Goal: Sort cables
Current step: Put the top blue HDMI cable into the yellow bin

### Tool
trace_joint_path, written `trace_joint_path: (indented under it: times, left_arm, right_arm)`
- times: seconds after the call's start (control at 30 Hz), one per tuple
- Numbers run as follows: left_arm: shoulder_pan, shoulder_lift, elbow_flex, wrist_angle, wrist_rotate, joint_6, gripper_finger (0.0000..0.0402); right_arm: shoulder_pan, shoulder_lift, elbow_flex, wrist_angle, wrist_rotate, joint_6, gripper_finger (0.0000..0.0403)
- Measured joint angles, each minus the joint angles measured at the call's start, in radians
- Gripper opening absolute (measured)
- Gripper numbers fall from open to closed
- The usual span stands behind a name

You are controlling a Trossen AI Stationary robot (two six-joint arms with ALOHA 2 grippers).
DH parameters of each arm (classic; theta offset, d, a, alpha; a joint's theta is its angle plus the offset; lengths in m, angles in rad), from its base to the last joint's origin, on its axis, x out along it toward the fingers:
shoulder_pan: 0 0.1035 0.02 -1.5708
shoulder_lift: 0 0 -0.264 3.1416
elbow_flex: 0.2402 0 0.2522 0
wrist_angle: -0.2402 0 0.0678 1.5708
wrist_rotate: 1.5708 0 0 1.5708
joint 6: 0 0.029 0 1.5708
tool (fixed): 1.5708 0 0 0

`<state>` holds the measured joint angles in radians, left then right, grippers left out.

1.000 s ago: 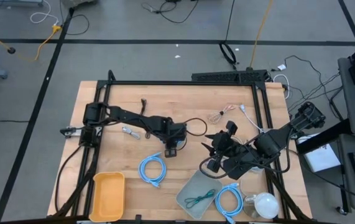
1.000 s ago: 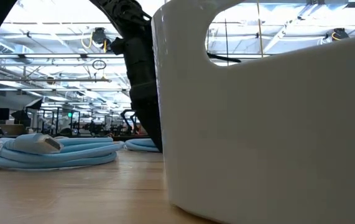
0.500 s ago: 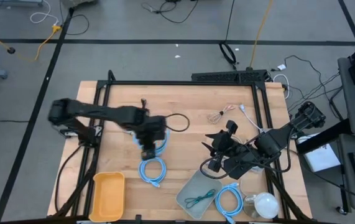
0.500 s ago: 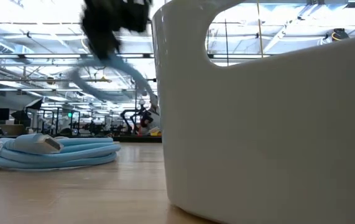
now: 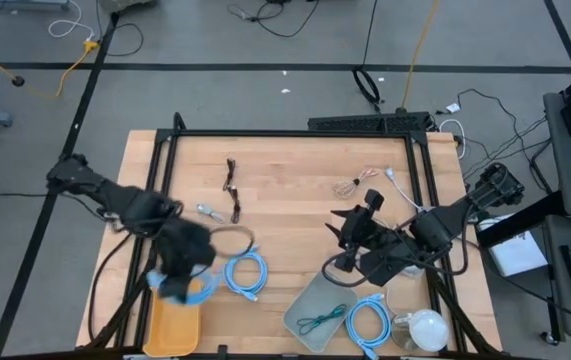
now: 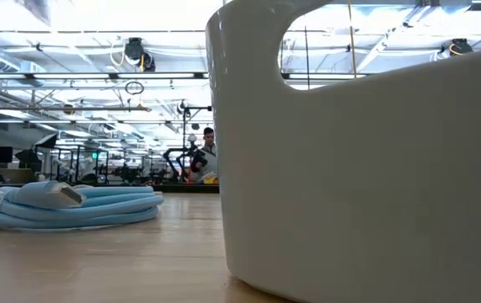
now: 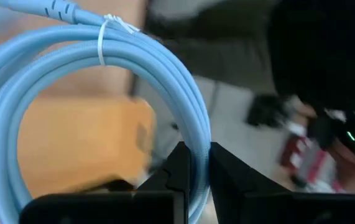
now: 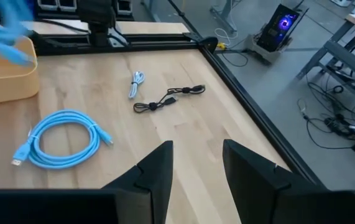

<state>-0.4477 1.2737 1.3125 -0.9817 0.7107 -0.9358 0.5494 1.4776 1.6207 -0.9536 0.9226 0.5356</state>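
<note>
Left gripper [image 5: 180, 283] has swung from mid-table to the yellow bin [image 5: 173, 322] at the near-left edge; you're carrying a light-blue cable [image 7: 133, 68] pinched between its fingers, hanging over the bin rim. Right gripper [image 8: 194, 171] is idling with fingers apart, bare wood ahead, another light-blue coil [image 8: 62, 138] beyond them.

Lighting's pretty even and bright, soft shadows on the wooden table [image 5: 295, 170]. Ceiling strip lights [image 6: 72, 13] blow out to white glare down low. The left arm [image 5: 170, 245] is smeared with motion blur, and the yellow bin [image 7: 71, 143] behind the wrist camera's cable is mush.
</note>
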Motion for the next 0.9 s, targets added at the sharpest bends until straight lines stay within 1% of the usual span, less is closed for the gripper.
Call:
trace_joint_path:
  times: [0.07,0.13,0.23,0.3,0.4,0.47,0.67,0.77,0.83,0.9]
  left_arm:
    - [-0.064,-0.011,0.000,0.084,0.004,-0.104,0.0035]
    - [-0.125,-0.013,0.000,0.179,-0.033,-0.199,0.0035]
    - [-0.216,-0.009,0.000,0.298,-0.143,-0.301,0.0035]
    - [-0.272,-0.004,0.000,0.346,-0.221,-0.354,0.0035]
    - [-0.374,0.013,0.000,0.368,-0.357,-0.423,0.0035]
    - [-0.441,0.030,0.000,0.396,-0.430,-0.458,0.0035]
    - [-0.632,0.101,0.000,0.408,-0.683,-0.534,0.0035]
    - [-0.696,0.127,-0.026,0.402,-0.751,-0.573,0.0035]
    - [-0.730,0.137,-0.080,0.428,-0.782,-0.615,0.0035]
    - [-0.762,0.141,-0.161,0.503,-0.815,-0.654,0.0035]
  right_arm:
    - [-0.001,0.000,0.000,-0.001,-0.002,-0.002,0.0134]
    - [-0.001,0.000,0.000,-0.001,-0.002,-0.006,0.0134]
    - [-0.006,0.000,0.000,0.000,-0.003,-0.006,0.0134]
    - [-0.009,0.000,0.000,0.003,-0.004,0.002,0.0134]
    - [-0.010,0.000,0.000,0.024,-0.006,0.019,0.0134]
    - [-0.009,0.000,0.000,0.047,-0.007,0.027,0.0134]
    - [-0.005,0.000,0.000,0.173,-0.010,0.024,0.0134]
    - [-0.004,0.000,0.000,0.230,-0.041,0.012,0.0134]
    - [-0.003,0.000,0.000,0.256,-0.068,-0.017,0.0134]
    - [-0.004,0.000,0.000,0.269,-0.082,-0.026,0.0134]
